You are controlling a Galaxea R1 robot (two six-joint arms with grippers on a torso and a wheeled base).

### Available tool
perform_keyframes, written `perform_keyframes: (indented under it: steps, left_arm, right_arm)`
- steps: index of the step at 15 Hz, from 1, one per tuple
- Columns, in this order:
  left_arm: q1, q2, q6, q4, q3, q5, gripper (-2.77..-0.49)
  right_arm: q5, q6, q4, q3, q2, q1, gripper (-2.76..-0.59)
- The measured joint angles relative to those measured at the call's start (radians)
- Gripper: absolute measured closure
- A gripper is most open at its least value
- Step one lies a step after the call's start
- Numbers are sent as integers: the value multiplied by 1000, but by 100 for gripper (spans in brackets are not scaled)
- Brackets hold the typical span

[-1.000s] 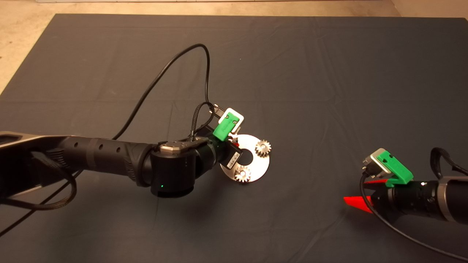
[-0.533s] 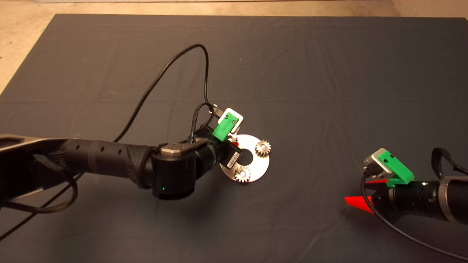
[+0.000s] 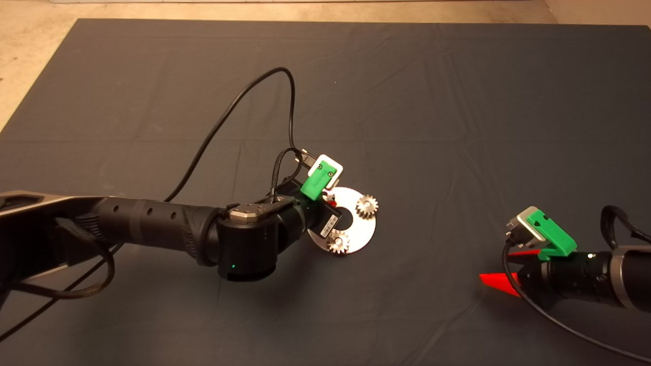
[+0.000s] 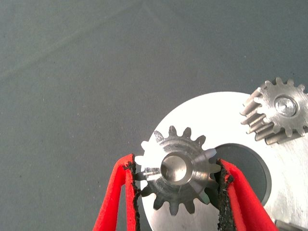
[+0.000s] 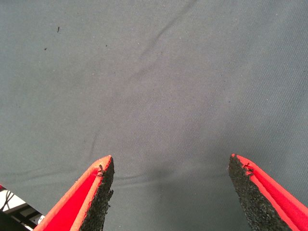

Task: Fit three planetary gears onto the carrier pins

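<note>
Left gripper (image 4: 175,192) over the disc (image 3: 363,226) near mat (image 3: 457,101) centre, pads (image 4: 222,192) clamped on third gear (image 4: 175,168), held at the disc's rim. Its pin isn't visible; bore shows something shiny, can't tell if seated. In the head view the arm hides this gear and part of the disc. Two other gears (image 3: 366,205) (image 3: 337,241) sit on their pins; one pin tip (image 4: 282,104) shows through a bore. Right gripper (image 5: 171,192) parked near the mat's right edge, jaws wide apart over bare mat.
</note>
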Motion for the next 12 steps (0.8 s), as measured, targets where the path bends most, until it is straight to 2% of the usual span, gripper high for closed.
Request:
perform_keyframes:
  steps: [12]
  left_arm:
    - [0, -14, 1, 13, -8, -13, -70]
  right_arm:
    - [0, 0, 0, 0, 0, 0, -176]
